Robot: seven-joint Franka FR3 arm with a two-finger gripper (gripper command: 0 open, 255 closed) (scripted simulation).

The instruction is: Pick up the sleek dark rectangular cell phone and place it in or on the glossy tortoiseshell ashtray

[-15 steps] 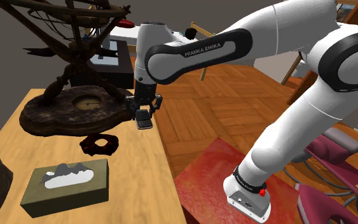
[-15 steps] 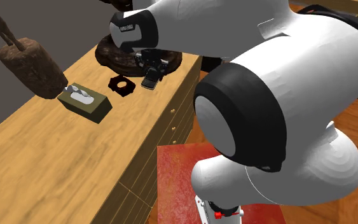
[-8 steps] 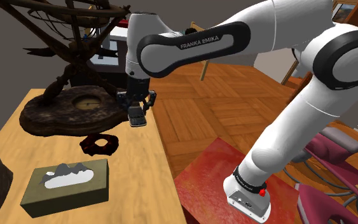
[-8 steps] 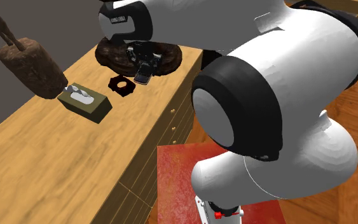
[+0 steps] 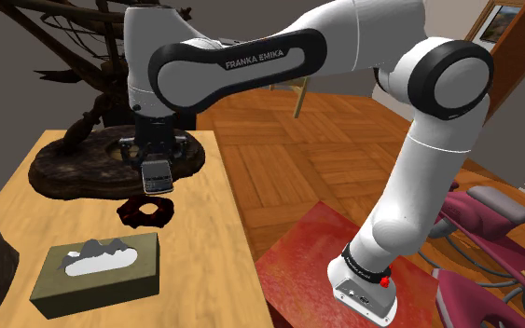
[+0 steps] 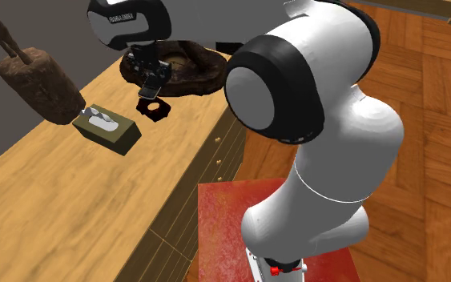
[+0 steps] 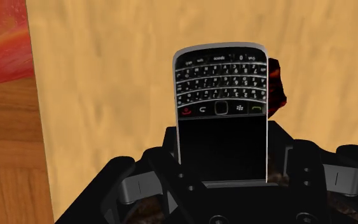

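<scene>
Snugly within the claw (image 5: 157, 170): cell phone (image 7: 220, 121).

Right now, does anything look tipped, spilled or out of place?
Nothing stands out. The black gripper clasps the dark rectangular keypad phone; the glossy reddish-brown ashtray lies flat on the light wooden table.

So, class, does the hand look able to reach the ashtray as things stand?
Probably yes: the hand, shut on the phone, hangs just above the ashtray, with nothing between them; the box sits off to one side.
</scene>
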